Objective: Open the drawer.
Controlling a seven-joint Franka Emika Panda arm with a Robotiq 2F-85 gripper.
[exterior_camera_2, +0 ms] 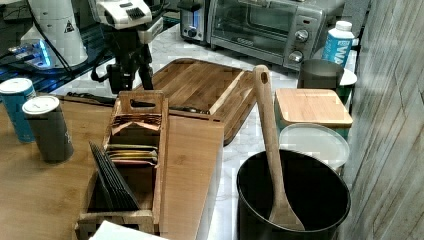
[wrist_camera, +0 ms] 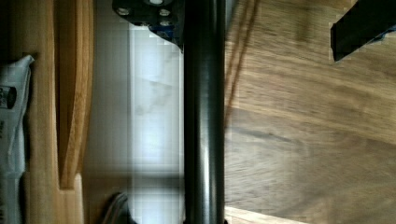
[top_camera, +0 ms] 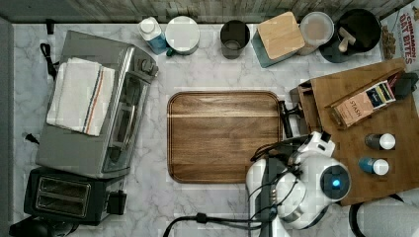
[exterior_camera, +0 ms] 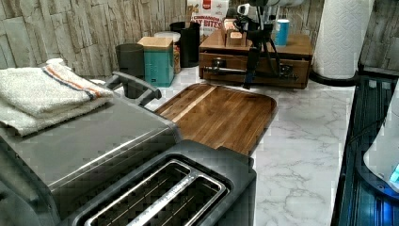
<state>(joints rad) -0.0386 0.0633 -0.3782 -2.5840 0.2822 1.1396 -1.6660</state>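
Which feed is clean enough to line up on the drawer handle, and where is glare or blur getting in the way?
Left view: the handle reads as a dark bar against the drawer, the hand hanging in front of it. Wrist view: the handle is close and soft-edged, with bright washed-out marble beside it. Top view: blocky, the handle partly under the arm. Right view: sheen on the cutting board.

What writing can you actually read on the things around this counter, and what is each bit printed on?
"STASH": tea box on the wooden drawer unit.
"OAT BITES", with "CINNAMON" small beside it: cereal box at the back.
Carton near the toaster oven: lettering too blurred to read.
Two shaker tins: no legible label.
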